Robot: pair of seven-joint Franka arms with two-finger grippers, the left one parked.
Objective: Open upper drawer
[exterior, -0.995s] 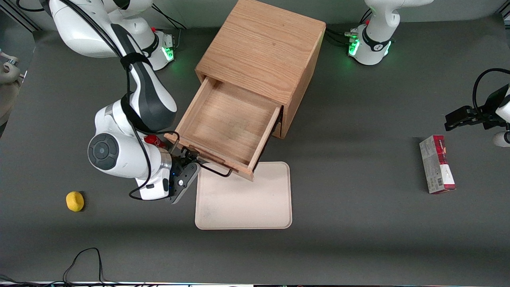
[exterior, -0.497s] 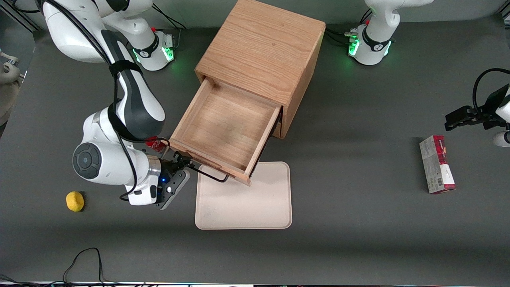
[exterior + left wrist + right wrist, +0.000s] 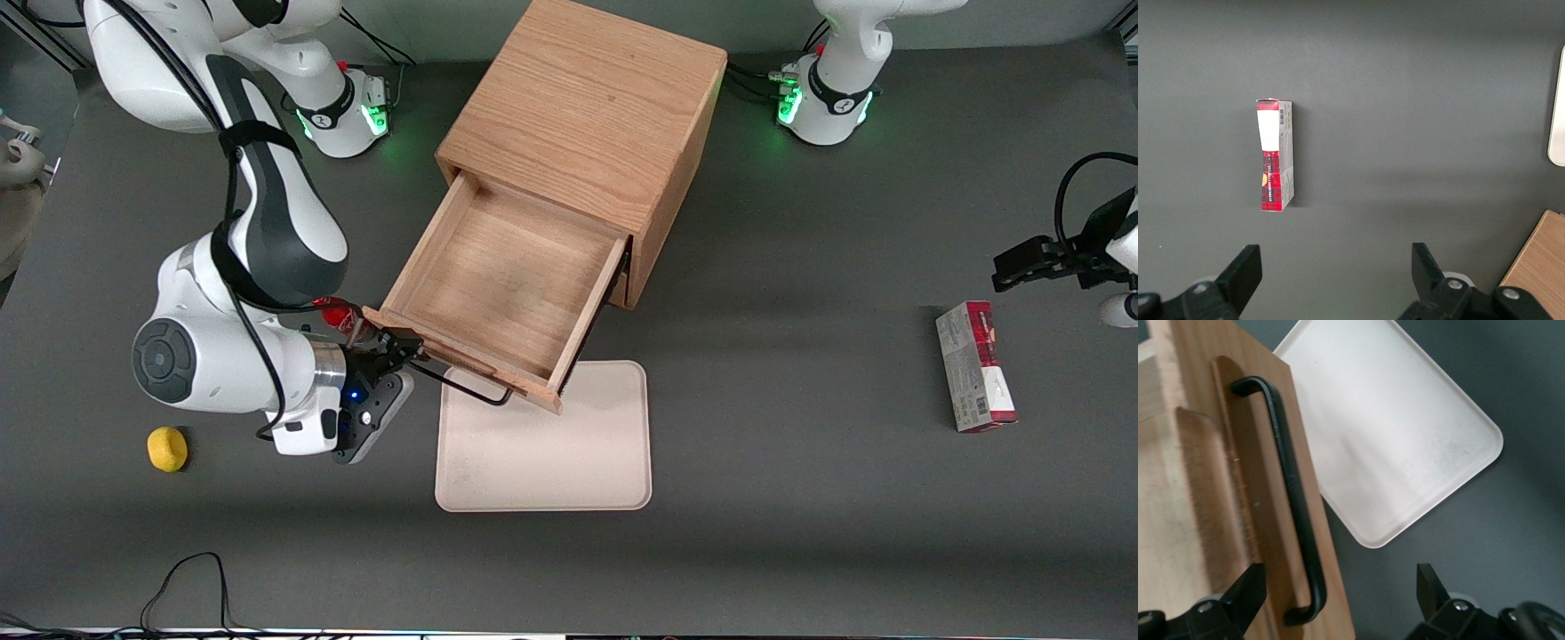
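- No wording is showing clearly enough to read anywhere.
- The red and white carton [image 3: 1275, 155] lying on the surface toward the parked arm's end is carrying a barcode on its white end and small print on its red part, but none of it is coming through as letters or numbers.

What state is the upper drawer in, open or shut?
Open. The upper drawer is pulled well out of the cabinet, its bare wooden floor exposed. The tool sits open at the handle end, not gripping it.
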